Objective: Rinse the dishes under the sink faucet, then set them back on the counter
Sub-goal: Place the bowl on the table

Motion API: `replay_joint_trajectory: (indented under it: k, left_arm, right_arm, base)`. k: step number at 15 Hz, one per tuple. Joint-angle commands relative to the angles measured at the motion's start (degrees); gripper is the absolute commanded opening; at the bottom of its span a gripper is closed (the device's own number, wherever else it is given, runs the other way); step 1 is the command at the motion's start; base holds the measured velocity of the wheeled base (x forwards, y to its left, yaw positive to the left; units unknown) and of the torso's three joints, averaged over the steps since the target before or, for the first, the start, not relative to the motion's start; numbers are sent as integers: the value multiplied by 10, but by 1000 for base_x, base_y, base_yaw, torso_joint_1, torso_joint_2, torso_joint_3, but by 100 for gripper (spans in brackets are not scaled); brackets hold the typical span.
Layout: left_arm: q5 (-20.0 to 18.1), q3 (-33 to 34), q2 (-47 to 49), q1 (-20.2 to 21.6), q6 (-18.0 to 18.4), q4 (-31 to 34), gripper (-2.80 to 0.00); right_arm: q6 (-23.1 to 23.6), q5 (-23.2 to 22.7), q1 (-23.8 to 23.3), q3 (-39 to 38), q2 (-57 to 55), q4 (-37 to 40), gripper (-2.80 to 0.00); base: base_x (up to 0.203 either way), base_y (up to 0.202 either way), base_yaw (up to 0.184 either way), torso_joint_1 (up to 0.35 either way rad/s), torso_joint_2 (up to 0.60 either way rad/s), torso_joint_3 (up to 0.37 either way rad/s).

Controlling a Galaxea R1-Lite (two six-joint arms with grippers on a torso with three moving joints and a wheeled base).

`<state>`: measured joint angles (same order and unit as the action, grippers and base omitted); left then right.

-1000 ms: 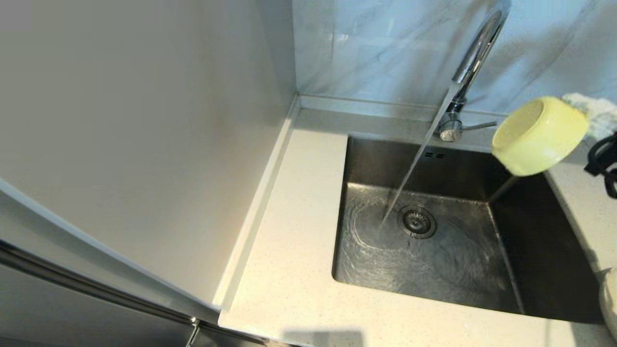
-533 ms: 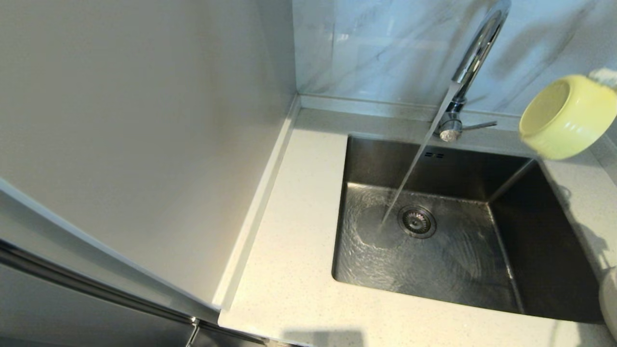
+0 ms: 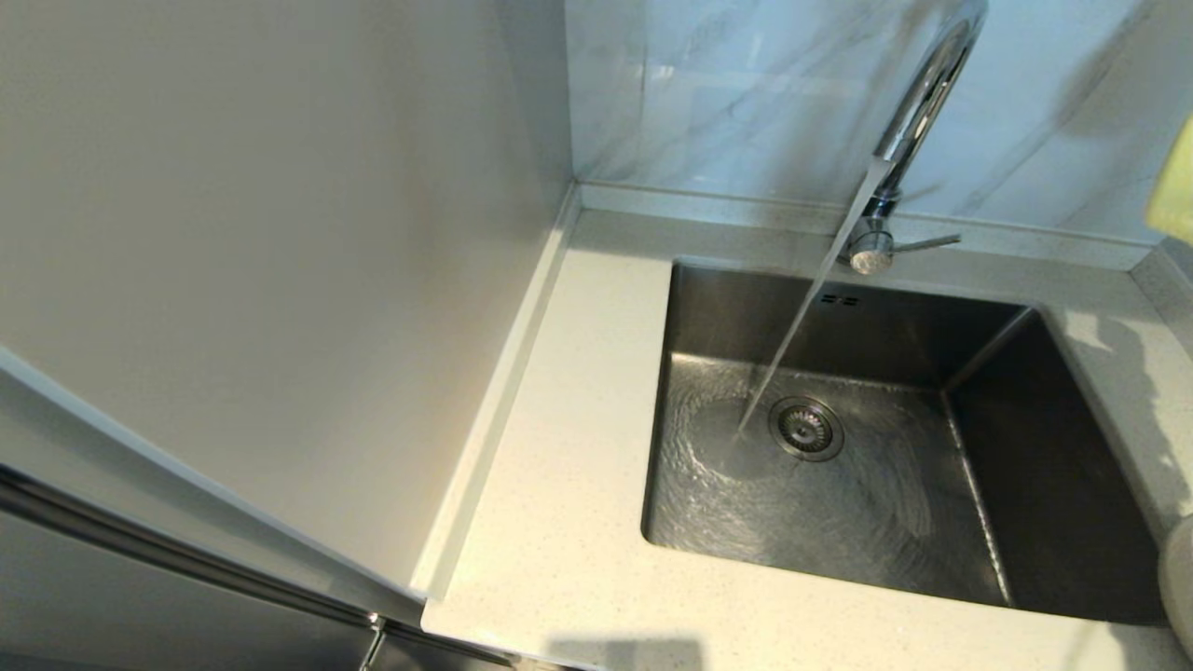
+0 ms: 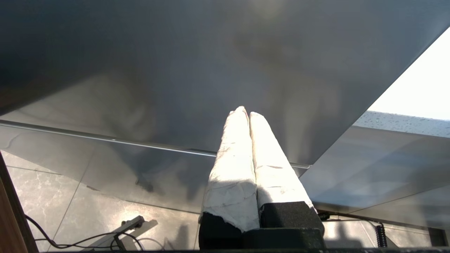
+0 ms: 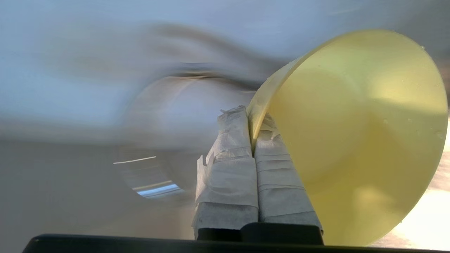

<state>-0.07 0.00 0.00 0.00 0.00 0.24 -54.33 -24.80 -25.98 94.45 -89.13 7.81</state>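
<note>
— Since a second ago the pale-yellow bowl [image 3: 1176, 186] has swung away from above the sink [image 3: 839, 447] toward the right; only a sliver shows at the head view's right edge, before the wall tiles [image 3: 746, 93].

— And the grip?

— Right gripper [image 5: 252, 116] pinches the bowl's rim between taped fingers [image 5: 228, 147]; the faucet [image 3: 918, 102] runs beside the drain strainer [image 3: 806, 429]; left gripper [image 4: 246, 112] parked, jaws together, holding nothing.

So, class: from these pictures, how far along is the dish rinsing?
In hand: the right gripper is shut on the bowl, held right of the sink, clear of the stream. Left: setting it on the counter; the faucet runs. The left gripper is idle.
</note>
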Motion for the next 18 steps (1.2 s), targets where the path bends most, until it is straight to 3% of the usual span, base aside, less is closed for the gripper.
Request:
replay_joint_trajectory:
  k: [1, 5, 7, 10, 14, 18]
  left_arm:
    - [0, 0, 0, 0, 0, 0, -280]
    - [0, 0, 0, 0, 0, 0, -280]
    - [0, 0, 0, 0, 0, 0, -280]
    - [0, 0, 0, 0, 0, 0, -280]
    - [0, 0, 0, 0, 0, 0, -280]
    - [0, 0, 0, 0, 0, 0, -280]
  right_arm:
    - [255, 165, 41, 3, -9, 106, -280]
    - [555, 196, 84, -12, -28, 136, -280]
    - [629, 191, 88, -35, -38, 138, -280]
    - [642, 195, 85, -84, -66, 134, -280]
    - [644, 216, 50, -84, -131, 130, -280]
    - [648, 245, 22, -85, -177, 70, -280]
  base:
    - [0, 0, 0, 0, 0, 0]
    - [0, 0, 0, 0, 0, 0]
    - [0, 0, 0, 0, 0, 0]
    - [0, 0, 0, 0, 0, 0]
    - [0, 0, 0, 0, 0, 0]
    - [0, 0, 0, 0, 0, 0]
